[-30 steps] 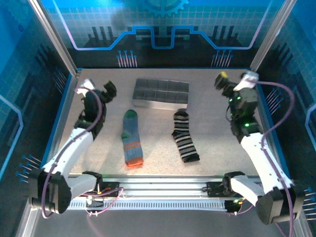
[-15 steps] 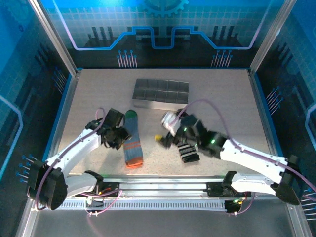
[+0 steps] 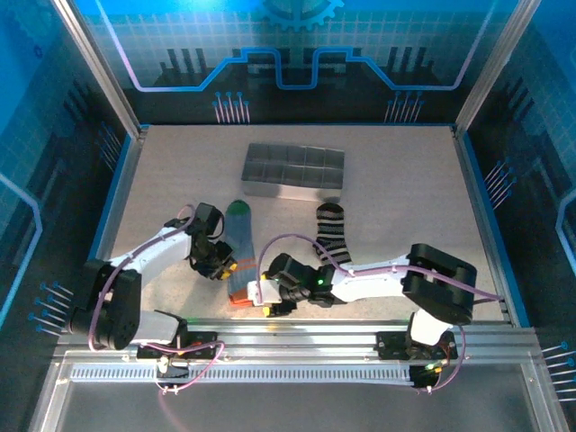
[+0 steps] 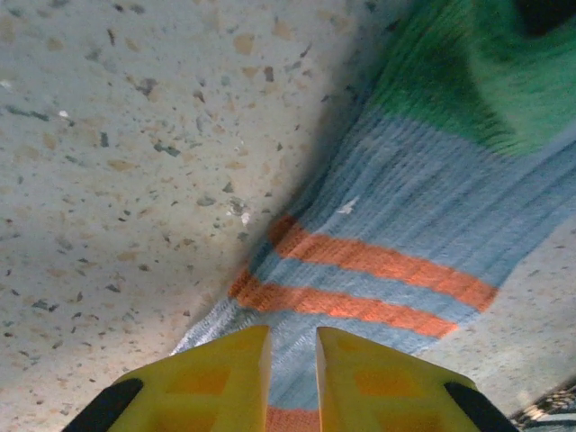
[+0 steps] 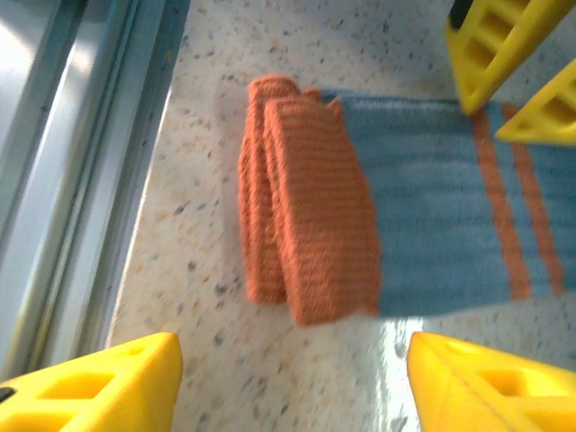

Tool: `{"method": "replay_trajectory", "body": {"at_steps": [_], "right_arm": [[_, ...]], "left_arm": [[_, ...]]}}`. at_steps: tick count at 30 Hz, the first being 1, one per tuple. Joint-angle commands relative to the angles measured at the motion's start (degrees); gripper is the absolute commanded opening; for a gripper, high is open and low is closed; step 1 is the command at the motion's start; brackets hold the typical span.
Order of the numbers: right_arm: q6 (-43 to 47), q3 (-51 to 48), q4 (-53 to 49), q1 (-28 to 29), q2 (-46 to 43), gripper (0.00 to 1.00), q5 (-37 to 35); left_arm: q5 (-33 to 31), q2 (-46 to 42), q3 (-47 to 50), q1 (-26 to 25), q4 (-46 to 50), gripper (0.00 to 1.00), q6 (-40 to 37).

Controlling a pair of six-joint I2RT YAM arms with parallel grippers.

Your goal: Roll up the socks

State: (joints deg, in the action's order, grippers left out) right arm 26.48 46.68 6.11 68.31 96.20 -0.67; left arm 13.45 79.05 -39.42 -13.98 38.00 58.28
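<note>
From above, the grey-blue sock is lying lengthwise on the table, its cuff pointing toward the arm bases. The striped sock is lying just to its right, partly under the right arm. The left gripper is sitting at the grey-blue sock's left edge, and the right gripper by its cuff.

In the left wrist view, the left gripper is hovering over the 2 orange stripes, fingers almost together. Whether it is pinching fabric cannot be told.

In the right wrist view, the right gripper is gaping wide, holding nothing, and facing the folded orange cuff.
</note>
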Motion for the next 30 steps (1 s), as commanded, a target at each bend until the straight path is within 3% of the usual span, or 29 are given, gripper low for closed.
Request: {"method": "replay_trajectory", "body": {"at_steps": [1,11,16,19,23,30], "right_arm": [[2.7,3.1,4.5,1.1,3.1,0.63,0.1],[1.9,5.9,5.3,3.1,9.1,0.51,-3.2],[1.5,7.1,5.6,3.1,11.7,0.32,-7.4],[1.0,7.4,3.6,3.1,10.5,0.15,-5.8],[-1.0,7.0,1.5,3.1,8.4,0.04,-3.6],[-7.6,9.0,-2.8,0.7,7.1,0.00,2.3]], "left_arm": [[1.7,2.2,0.9,0.5,-1.0,0.21,-2.6],[3.0,6.6,1.3,0.4,-4.4,0.19,-4.7],[3.4,7.2,1.2,0.4,-4.3,0.17,-5.6],[3.6,6.4,1.5,0.2,-4.5,0.17,-5.9],[3.6,4.6,1.9,0.2,-4.3,0.18,-6.2],[2.7,-1.1,2.7,0.3,-1.9,0.19,-5.9]]}}
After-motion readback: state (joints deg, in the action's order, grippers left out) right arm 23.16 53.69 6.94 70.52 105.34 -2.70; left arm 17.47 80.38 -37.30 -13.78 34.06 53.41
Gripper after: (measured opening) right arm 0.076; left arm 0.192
